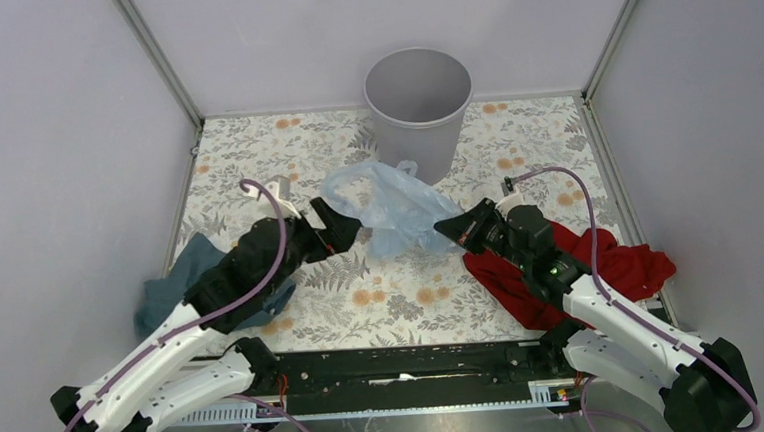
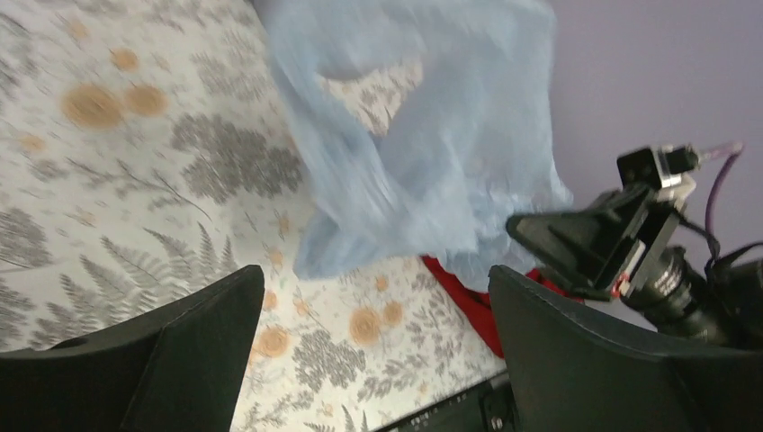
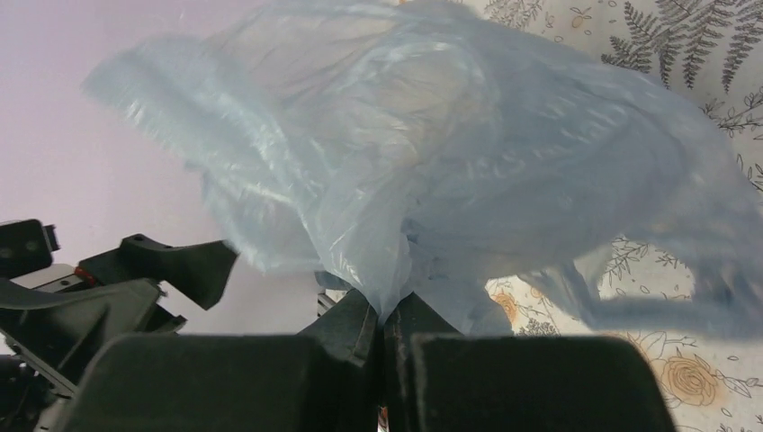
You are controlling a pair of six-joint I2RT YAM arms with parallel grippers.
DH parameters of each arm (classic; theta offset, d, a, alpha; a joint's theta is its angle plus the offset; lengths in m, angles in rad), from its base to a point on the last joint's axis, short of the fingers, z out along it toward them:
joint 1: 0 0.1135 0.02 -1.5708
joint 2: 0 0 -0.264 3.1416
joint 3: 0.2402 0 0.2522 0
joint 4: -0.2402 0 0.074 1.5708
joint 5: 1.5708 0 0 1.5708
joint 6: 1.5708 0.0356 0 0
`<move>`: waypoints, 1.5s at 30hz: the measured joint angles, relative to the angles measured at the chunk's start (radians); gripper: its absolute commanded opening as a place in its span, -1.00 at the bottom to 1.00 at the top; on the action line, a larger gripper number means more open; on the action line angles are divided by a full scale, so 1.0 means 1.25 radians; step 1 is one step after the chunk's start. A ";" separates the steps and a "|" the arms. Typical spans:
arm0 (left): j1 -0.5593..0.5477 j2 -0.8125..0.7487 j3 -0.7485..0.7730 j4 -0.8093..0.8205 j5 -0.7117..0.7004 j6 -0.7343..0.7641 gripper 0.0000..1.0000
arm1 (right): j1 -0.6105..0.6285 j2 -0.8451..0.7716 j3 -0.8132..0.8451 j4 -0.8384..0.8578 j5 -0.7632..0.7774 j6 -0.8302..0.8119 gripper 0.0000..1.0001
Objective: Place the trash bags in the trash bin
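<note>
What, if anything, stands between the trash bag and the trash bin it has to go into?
Nothing visible does. The trash bag, pinched by the right end effector, sits just in front of the trash bin, whose mouth is open. The red cloth and teal cloth lie nearer the arms, off that path.

The thin translucent pale-blue plastic bag (image 3: pixel 468 153) is looking crinkly and glossy; the round grey plastic bin (image 1: pixel 423 138) is showing smooth matt walls; the red cloth (image 1: pixel 642 265) is looking matt.

Crumpled pale-blue bag (image 1: pixel 390 207) just in frnt of upright grey bin (image 1: pixel 418 104)
</note>
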 measured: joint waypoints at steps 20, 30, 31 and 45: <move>0.030 0.191 -0.099 0.308 0.161 -0.079 0.26 | 0.000 -0.041 0.046 -0.072 -0.016 -0.018 -1.00; 0.067 0.167 -0.246 0.351 0.165 -0.087 -0.69 | -0.001 -0.047 0.049 -0.094 -0.012 0.039 -1.00; 0.067 0.153 -0.270 0.344 0.166 -0.091 -0.72 | -0.003 -0.045 0.045 -0.085 -0.013 0.060 -1.00; 0.129 0.144 -0.419 0.327 0.135 -0.107 -0.97 | -0.092 0.026 -0.070 0.315 -0.173 0.532 -1.00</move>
